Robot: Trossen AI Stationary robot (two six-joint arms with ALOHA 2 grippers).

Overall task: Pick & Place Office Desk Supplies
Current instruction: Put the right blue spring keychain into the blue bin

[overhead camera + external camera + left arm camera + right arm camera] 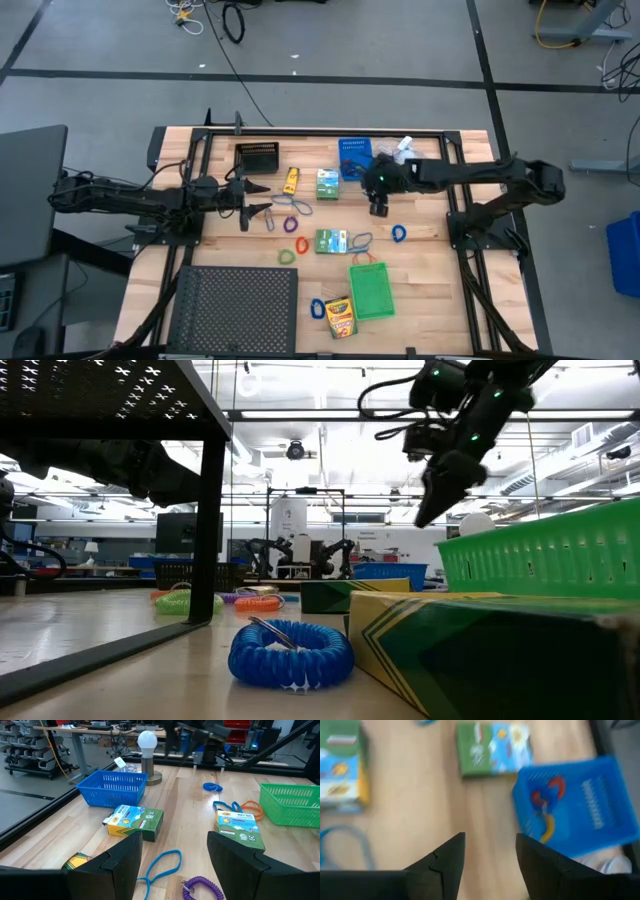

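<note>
High view: the wooden table (430,300) carries the office supplies spread across its middle. The left gripper (262,200) sits left of centre, its fingers apart and holding nothing, just beside a purple rubber-band loop (268,222) and a blue loop (299,206). The right gripper (379,209) hangs right of centre, beside the blue bin (353,157) at upper centre; the right wrist view shows its fingers (447,857) apart with nothing between them, above bare wood next to that bin, which holds small red, blue and yellow items (546,810). A black bin (257,158) stands at upper left of the spread, with a yellow tube (291,180) between it and a green-white small box (327,184). A second green-white box (331,241) lies at centre, touching a blue loop (361,241) on its right. An orange loop (301,243) and a green loop (287,257) lie left of that box; another blue loop (399,234) lies to its right. The green bin (371,290) stands at lower centre, with the yellow crayon box (340,316) and a blue coiled loop (317,308) just beside it. A white bulb lamp (404,148) stands near the blue bin's right side. A large black mesh tray (236,308) fills the lower left.
</note>
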